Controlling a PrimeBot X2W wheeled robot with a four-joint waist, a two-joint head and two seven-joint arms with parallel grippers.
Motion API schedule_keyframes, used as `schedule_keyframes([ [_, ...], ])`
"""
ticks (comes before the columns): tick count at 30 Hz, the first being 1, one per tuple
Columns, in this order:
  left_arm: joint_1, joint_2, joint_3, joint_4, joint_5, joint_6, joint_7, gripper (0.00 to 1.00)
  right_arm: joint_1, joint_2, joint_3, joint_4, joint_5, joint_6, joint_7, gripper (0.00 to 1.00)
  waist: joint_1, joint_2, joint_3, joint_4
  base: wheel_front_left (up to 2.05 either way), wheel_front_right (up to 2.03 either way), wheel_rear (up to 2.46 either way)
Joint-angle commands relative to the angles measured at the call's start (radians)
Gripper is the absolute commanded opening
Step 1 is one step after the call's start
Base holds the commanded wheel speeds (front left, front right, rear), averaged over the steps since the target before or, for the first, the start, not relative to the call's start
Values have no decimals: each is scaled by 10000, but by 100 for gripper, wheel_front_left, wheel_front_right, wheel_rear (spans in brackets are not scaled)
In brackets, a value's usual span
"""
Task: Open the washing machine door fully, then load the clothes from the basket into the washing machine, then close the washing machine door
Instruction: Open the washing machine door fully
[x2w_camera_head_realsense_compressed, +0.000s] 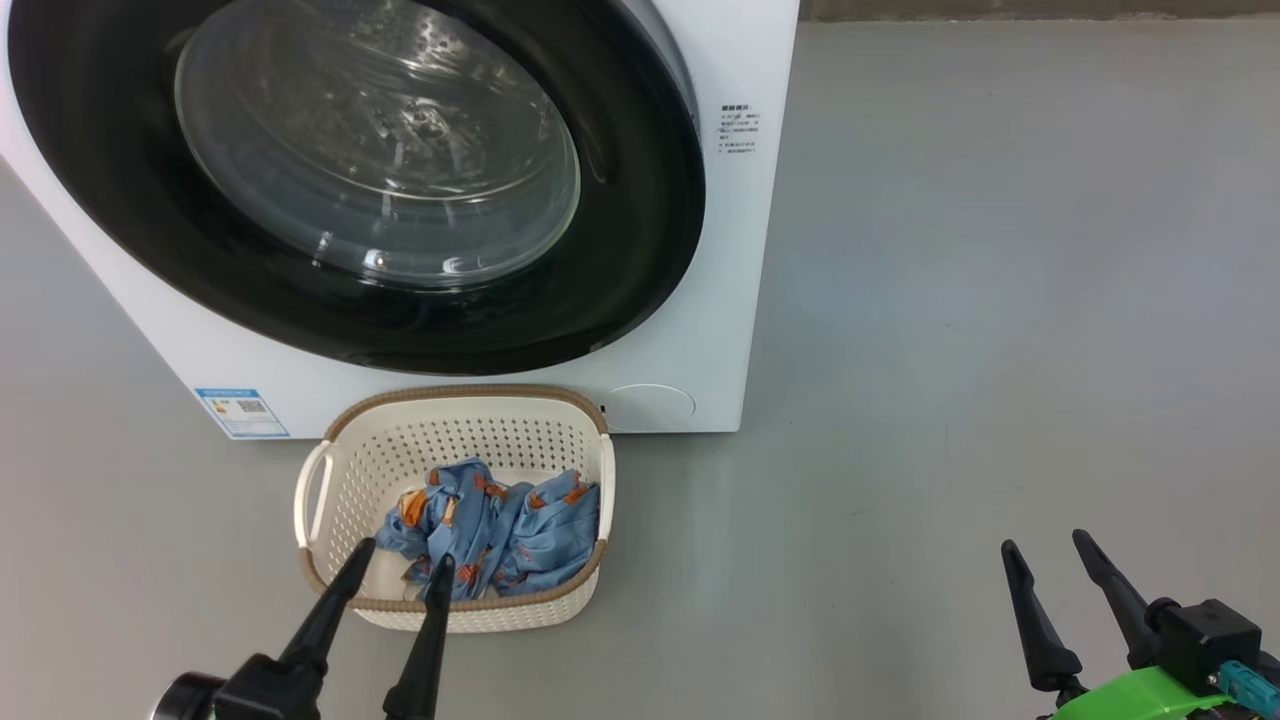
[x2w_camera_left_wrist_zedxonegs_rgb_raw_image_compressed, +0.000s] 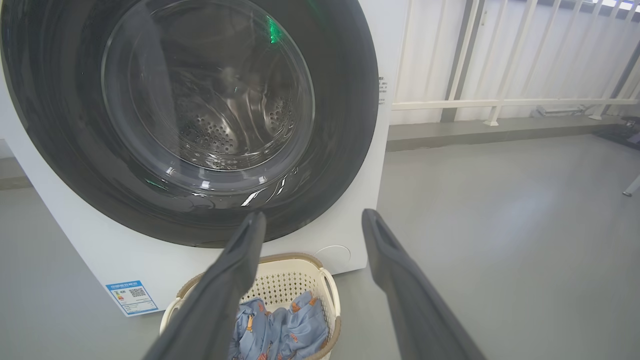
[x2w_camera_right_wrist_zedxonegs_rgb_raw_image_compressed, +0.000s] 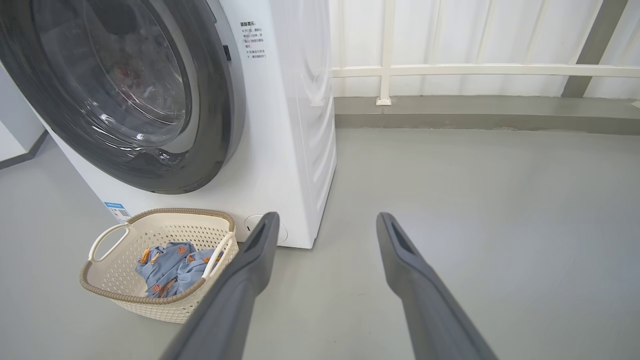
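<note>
Washing machine (x2w_camera_head_realsense_compressed: 720, 300): a white front-loader standing on the grey floor (x2w_camera_head_realsense_compressed: 950, 350) at the far left of the scene, with a blue label sticker (x2w_camera_head_realsense_compressed: 242, 412) at the lower left of its front and a round cap (x2w_camera_head_realsense_compressed: 648, 407) at the lower right.
Washing machine door (x2w_camera_head_realsense_compressed: 120, 200): slightly ajar; its glossy black rim rings a bulging clear glass bowl, and the steel drum shows through it.
Basket (x2w_camera_head_realsense_compressed: 460, 395): on the floor just in front of the machine, below the door, with its far rim close to the white panel.
Clothes (x2w_camera_head_realsense_compressed: 500, 530): a crumpled blue-grey heap with orange motifs, lying inside the basket towards its near right.
Left gripper (x2w_camera_head_realsense_compressed: 405, 553): near left, its jaws spread apart and holding nothing; in the head view its tips overlap the near side of the basket.
Right gripper (x2w_camera_head_realsense_compressed: 1046, 543): near right, over bare floor, well apart from the basket; its jaws are spread and empty.
Railing (x2w_camera_left_wrist_zedxonegs_rgb_raw_image_compressed: 500, 102): white bars along the far wall, right of the machine.
</note>
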Motion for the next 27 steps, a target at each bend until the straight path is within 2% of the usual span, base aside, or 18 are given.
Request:
schedule_keyframes([
  [1, -185, 62, 352, -217, -85, -12, -65, 100, -164, -96, 189, -193, -100, -11, -120, 100, -1, -1, -20, 1, 1, 1, -1],
  [6, -117, 62, 293, -198, -90, 7, -65, 100, -241, -1, 169, -160, -56, -11, -120, 100, -1, -1, -86, -8, 0, 0, 0],
  [7, -105, 62, 273, -197, -104, 16, -65, 100, -277, 18, 186, -185, 7, -11, -120, 90, -1, -1, -87, -7, 0, 0, 0],
  [8, -101, 62, 251, -198, -118, 25, -65, 100, -325, 24, 217, -230, 63, -11, -120, 48, -1, -1, -81, -5, 0, 0, 0],
  [10, -110, 62, 211, -204, -139, 49, -65, 100, -455, 2, 384, -303, 206, -11, -120, 0, -1, -1, -50, -7, 0, 0, 0],
  [16, -235, 62, 40, -284, -280, 205, -65, 100, -1376, 100, 636, -621, 1184, -11, -120, 0, -1, -1, 127, -7, 0, 0, 0],
  [22, -513, 62, -287, -277, -466, 329, -65, 100, -3031, 196, 761, -709, 2851, -11, -120, 0, -1, -1, 503, 157, 0, 0, 0],
  [27, -867, 62, -637, -310, -627, 458, -65, 100, -4285, 26, 764, -606, 4072, -11, -120, 0, -1, -1, 909, 460, 0, 0, 0],
])
